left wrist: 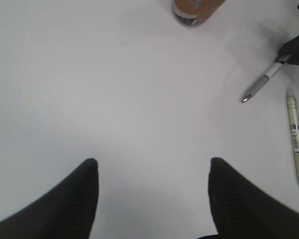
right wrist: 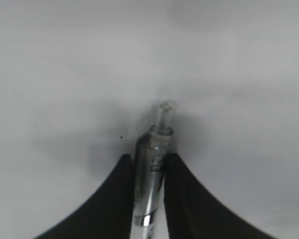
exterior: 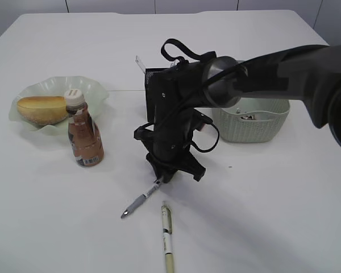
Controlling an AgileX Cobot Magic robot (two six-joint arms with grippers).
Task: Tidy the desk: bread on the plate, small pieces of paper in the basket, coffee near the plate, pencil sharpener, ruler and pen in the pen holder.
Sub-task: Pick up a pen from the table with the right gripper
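Grey pen (exterior: 141, 201) lay low-centre on the desk (exterior: 261, 193), its rear end clamped by the right gripper (right wrist: 149, 164); held so far back, it could swing or slip. Left gripper (left wrist: 152, 172) hung spread, empty.

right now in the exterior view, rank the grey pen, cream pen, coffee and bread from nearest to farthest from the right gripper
1. Grey pen: its end sits between the right gripper fingers.
2. Cream pen: on the desk just in front of the gripper.
3. Coffee: standing to the left.
4. Bread: far left, on the plate.
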